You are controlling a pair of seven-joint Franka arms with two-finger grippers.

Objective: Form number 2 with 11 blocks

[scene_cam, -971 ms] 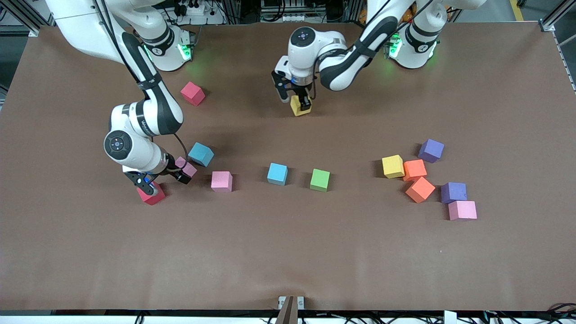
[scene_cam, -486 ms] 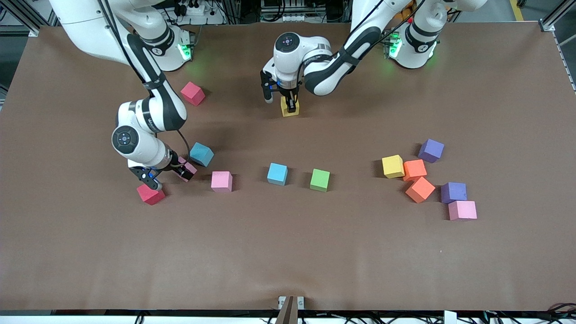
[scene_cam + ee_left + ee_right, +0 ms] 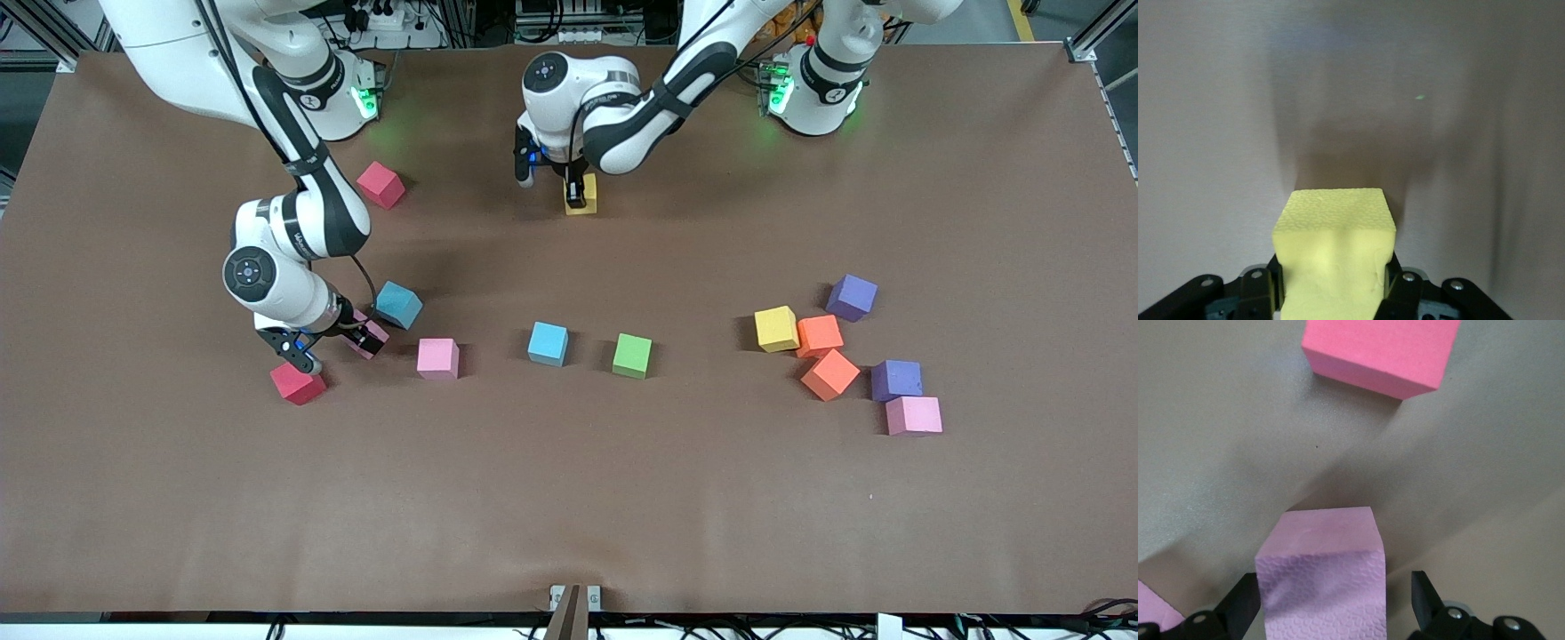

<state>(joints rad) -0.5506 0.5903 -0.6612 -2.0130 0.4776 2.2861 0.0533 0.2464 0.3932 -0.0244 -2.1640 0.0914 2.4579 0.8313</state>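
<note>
The left gripper (image 3: 576,188) is clamped on a yellow block (image 3: 1335,257), held square between the fingers above the table (image 3: 569,498) near the arms' bases. The right gripper (image 3: 331,345) stands wide apart around a pale pink block (image 3: 1321,583); contact with it apparently has not been made. A red block (image 3: 298,384) lies just beside it, nearer the camera.

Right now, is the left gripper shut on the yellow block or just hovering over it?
Shut on it: the left gripper has its fingers pressed into the yellow block, denting its sides.
</note>
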